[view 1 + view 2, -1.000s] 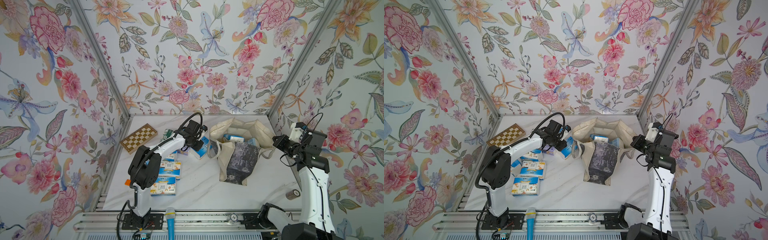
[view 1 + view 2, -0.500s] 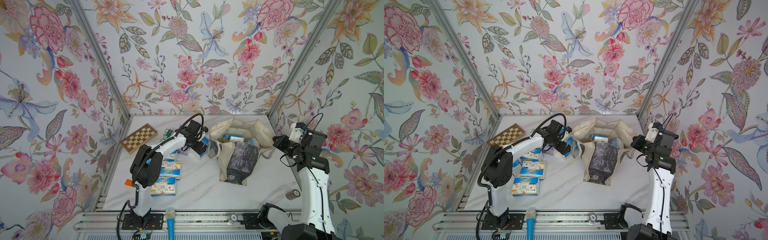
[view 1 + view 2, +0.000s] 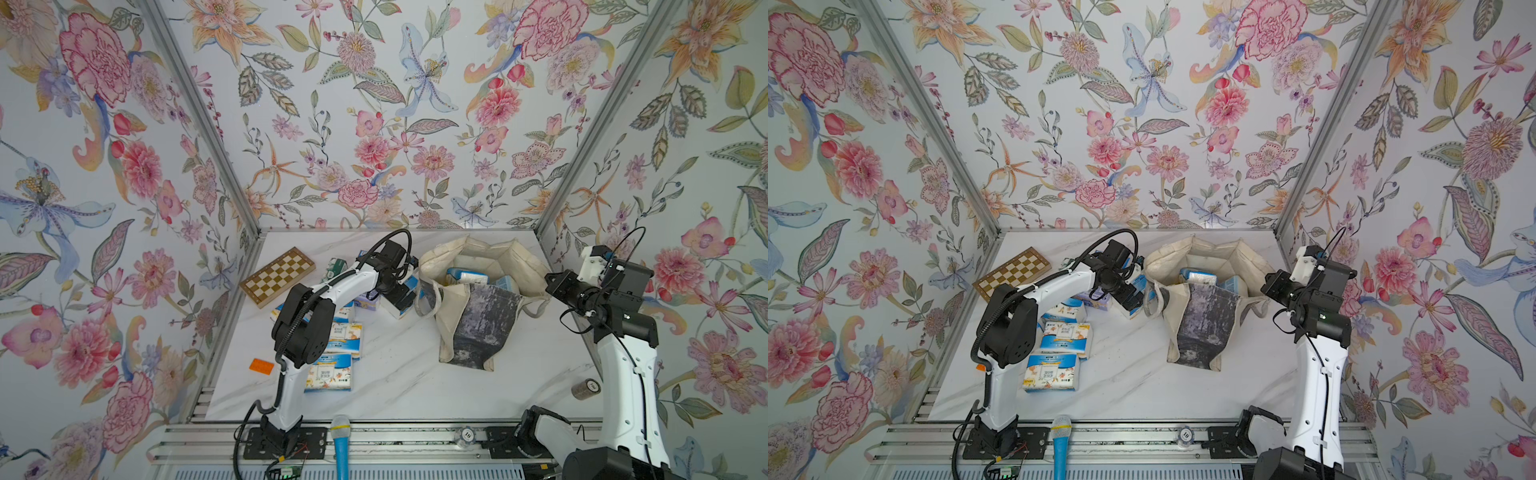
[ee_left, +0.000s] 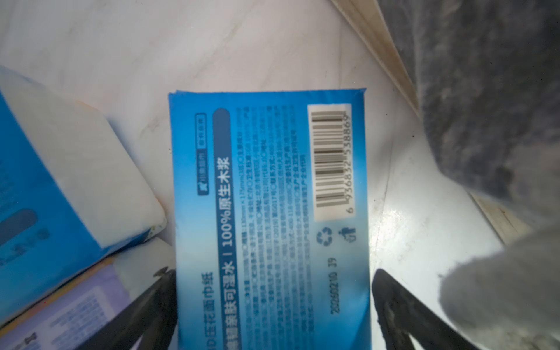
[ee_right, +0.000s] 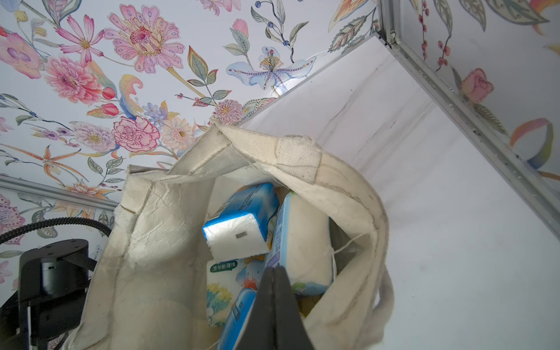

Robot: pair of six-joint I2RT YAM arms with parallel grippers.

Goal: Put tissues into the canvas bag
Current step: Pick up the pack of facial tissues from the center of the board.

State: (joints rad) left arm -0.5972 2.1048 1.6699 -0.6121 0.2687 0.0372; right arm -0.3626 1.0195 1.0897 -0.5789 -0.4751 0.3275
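1. Spreading wide within the last second, the left gripper point(image 4: 272, 277) is now straddling a blue tissue pack point(image 4: 268, 181), with its jaws standing clear on both sides rather than pinching it.
2. The pack is lying flat on the marble table point(image 3: 415, 382), just left of the canvas bag point(image 3: 482, 255) and beside its dark grey print, not inside.
3. The right gripper point(image 5: 274, 272) is staying pressed together and pinching nothing. It is hovering at the bag's right rim, above the packs already inside point(image 5: 242, 218).
4. The left arm is probably either setting up a fresh grasp or letting go short of the mouth. Either way, this pack is still waiting to go in, as are the cartoon-printed packs point(image 3: 338, 345) at the near left.
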